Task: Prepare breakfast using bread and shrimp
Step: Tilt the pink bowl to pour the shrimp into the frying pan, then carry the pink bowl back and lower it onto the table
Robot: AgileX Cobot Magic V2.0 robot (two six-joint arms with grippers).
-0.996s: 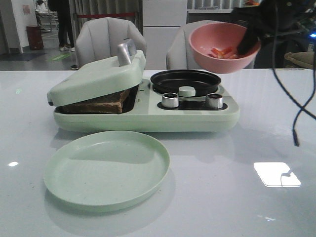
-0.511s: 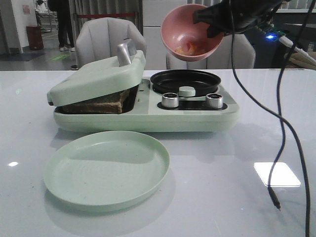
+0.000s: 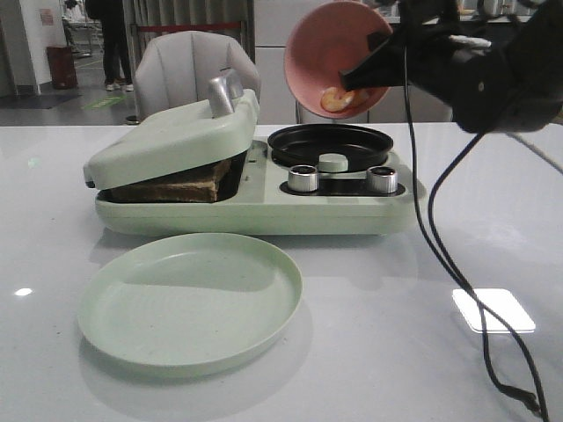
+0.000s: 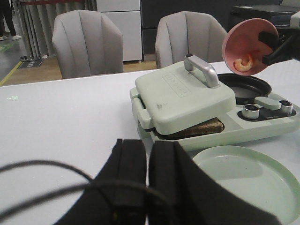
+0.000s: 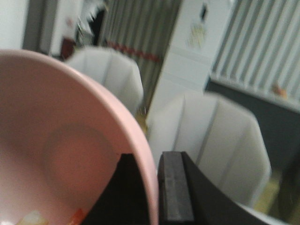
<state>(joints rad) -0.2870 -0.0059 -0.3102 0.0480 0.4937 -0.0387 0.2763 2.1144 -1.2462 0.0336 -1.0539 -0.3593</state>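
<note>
My right gripper [image 3: 374, 54] is shut on the rim of a pink bowl [image 3: 330, 53] and holds it tipped steeply on its side above the black round pan [image 3: 330, 143] of the pale green breakfast maker [image 3: 264, 207]. The shrimp [image 3: 339, 98] lie at the bowl's lower edge; they also show in the left wrist view [image 4: 243, 63] and the right wrist view [image 5: 28, 219]. The bread [image 3: 176, 185] sits in the sandwich press under the half-lowered lid [image 3: 176, 136]. My left gripper [image 4: 147, 187] is shut and empty, well above the table on the near left.
A pale green empty plate [image 3: 189, 299] lies in front of the breakfast maker. Two metal knobs [image 3: 303, 178] sit on its front. A black cable [image 3: 457, 272] hangs from my right arm down to the table. Grey chairs [image 3: 189, 70] stand behind the table.
My right gripper has carried the pink bowl left from the far right and tipped it from partly tipped to steeply on its side over the black pan; the shrimp have slid to its lower edge.
</note>
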